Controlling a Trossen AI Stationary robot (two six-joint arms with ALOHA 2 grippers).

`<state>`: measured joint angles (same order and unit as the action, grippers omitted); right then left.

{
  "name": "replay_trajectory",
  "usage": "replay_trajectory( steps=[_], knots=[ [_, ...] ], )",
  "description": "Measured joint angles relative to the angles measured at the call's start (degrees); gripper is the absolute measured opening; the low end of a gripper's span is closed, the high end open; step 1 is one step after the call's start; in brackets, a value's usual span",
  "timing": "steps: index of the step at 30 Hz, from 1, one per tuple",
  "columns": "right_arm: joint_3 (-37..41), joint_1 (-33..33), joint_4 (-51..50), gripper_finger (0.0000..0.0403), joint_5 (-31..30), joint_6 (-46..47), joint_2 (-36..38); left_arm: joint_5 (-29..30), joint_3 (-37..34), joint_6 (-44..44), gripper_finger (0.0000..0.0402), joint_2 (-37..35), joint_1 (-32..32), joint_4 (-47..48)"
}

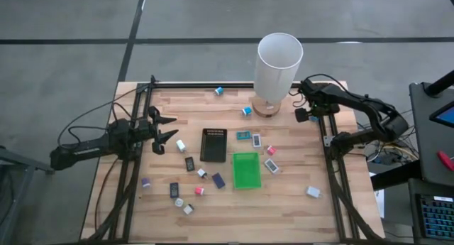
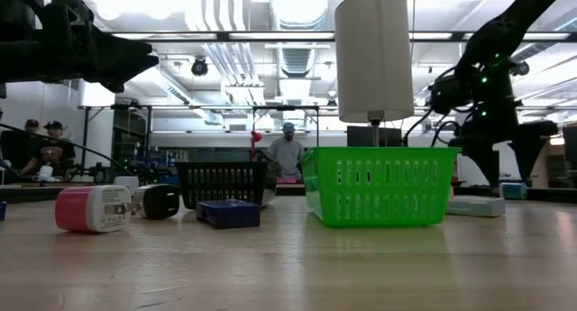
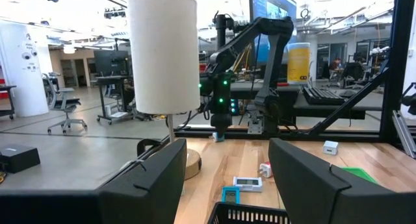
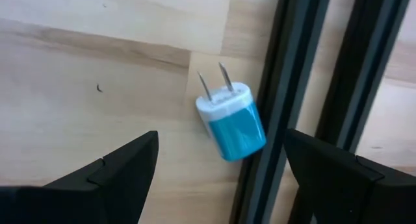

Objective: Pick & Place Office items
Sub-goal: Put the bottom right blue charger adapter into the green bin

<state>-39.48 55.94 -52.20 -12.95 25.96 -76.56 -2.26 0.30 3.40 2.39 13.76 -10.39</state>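
At table centre, green tray [image 1: 246, 170], black tray [image 1: 213, 145]

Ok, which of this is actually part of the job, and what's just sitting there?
Job:
teal charger under the open right tool
pink charger
dark blue block
green tray
black tray

Lying about:
lamp

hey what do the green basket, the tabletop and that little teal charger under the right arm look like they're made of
Green basket: most likely molded plastic, going by its uniform bright color and slotted walls.
Tabletop: wood, apparently butcher-block, with joined strips and visible grain.
Teal charger: smooth, slightly glossy plastic shell with a white cap and two metal-looking prongs. It lies below the open right tool.
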Motion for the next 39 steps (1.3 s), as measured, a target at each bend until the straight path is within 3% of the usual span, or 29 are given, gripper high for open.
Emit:
replay_trajectory(
  steps=[17, 39],
  knots=[
    [-0.48, -0.11, 3.08, 0.0327, -2.43, -1.09, -7.61, 0.00, 0.01, 0.00, 0.0225, 0.00, 0.02, 0.00],
    [-0.22, -0.07, 3.57, 0.0326, 1.54, -0.03, -5.46, -0.02, 0.00, 0.00, 0.0225, 0.02, 0.02, 0.00]
  ],
)
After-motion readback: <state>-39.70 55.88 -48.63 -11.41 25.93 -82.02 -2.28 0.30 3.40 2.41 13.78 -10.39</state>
